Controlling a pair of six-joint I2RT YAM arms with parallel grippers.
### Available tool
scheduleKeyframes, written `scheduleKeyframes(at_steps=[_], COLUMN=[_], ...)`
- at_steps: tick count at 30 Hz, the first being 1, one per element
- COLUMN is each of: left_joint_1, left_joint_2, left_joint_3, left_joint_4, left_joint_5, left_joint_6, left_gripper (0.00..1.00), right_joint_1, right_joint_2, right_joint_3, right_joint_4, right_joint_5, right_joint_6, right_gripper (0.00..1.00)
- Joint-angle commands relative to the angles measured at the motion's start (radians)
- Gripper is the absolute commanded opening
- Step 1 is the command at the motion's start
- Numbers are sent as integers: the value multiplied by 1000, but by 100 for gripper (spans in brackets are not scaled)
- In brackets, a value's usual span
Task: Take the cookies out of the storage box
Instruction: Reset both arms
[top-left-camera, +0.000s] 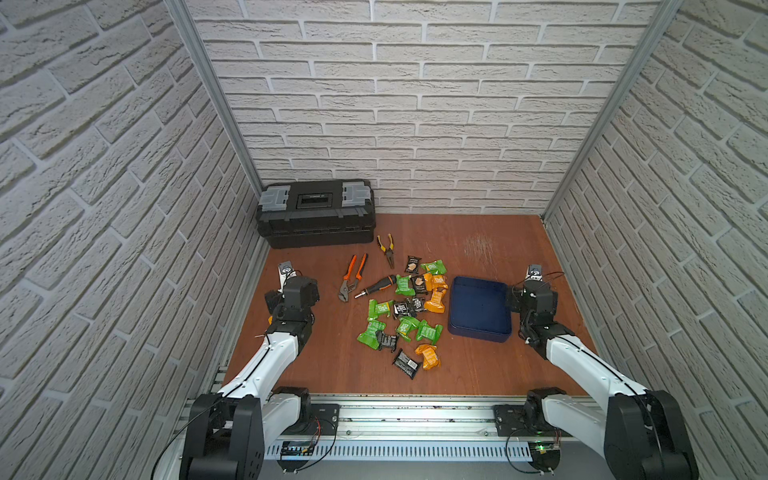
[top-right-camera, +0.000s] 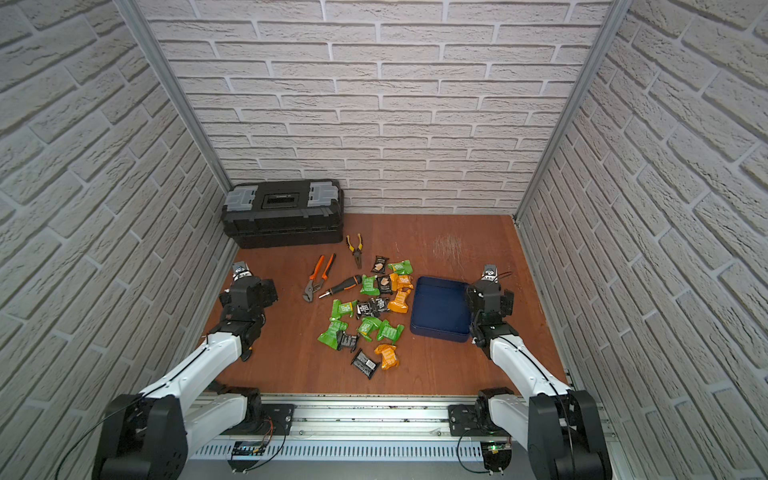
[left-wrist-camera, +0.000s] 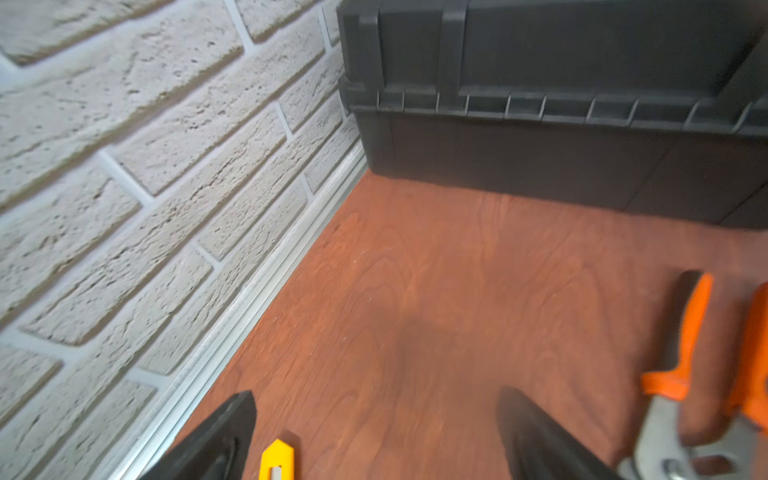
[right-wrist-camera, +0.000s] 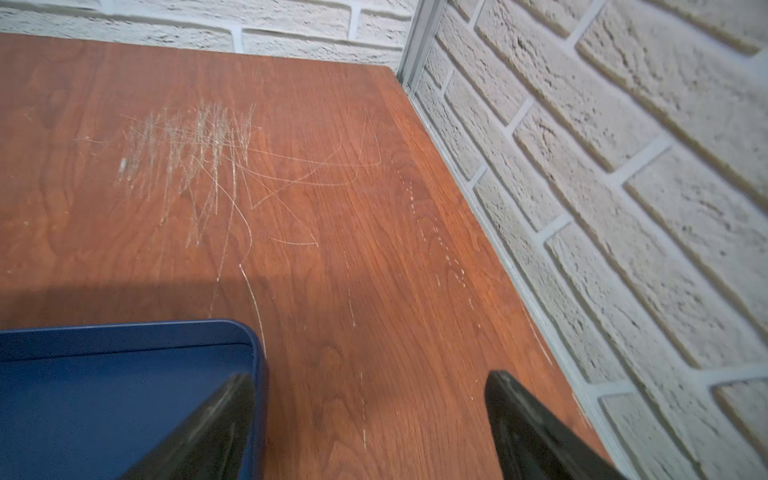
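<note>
The storage box (top-left-camera: 478, 309), right of centre, looks empty; the cookies (top-left-camera: 406, 326) lie mid-frame on the surface (top-left-camera: 478, 374). The left end effector (left-wrist-camera: 376, 399) and right end effector (right-wrist-camera: 368, 378) gape wide, empty; probably only retreat remains.

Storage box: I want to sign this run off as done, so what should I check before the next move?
1. Storage box emptied: ok, no packet shows inside it in both top views.
2. Cookies out on the table: ok, scattered beside the box.
3. Left gripper open and empty: ok.
4. Right gripper open and empty: ok.
5. Right gripper's fingers clear of the box wall: cannot tell; one overlaps the box corner in the right wrist view.
</note>
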Motion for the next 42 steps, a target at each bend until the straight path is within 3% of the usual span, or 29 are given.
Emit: scheduleKeyframes(at_steps=[1,4,13,18,21,23,25,27,28,42], left_joint_1=[36,65,90,72,71,91,110,115,119,134], left_joint_2=[34,76,228,343,403,410,427,472,455,464], left_joint_3=[-34,-66,-84,-60,-47,-36,-45,-70,-57,-48], left_joint_4=[226,336,515,588,621,599,625,723,660,662], left_joint_5=[73,131,261,306,345,376,390,356,359,392], left_joint_6=[83,111,206,266,287,271,247,232,223,219], left_gripper=[96,96,96,95,95,95,96,98,98,98], right_joint_1=[-18,-25,-32,-30,-29,-29,-31,-31,-31,-23], right_joint_2=[49,91,274,440,375,419,393,414,406,400], right_joint_3=[-46,-99,-84,-138,-77,-64,-28,-30,-26,-22], right_joint_4=[302,464,649,920,704,753,637,679,653,641], right_joint_5=[-50,-69,-246,-239,-247,-256,-238,-233,-233,-216], right_joint_6=[1,-9,-14,-19,-15,-25,-10,-13,-11,-15], right_gripper=[91,91,91,92,92,91,92,99,100,100])
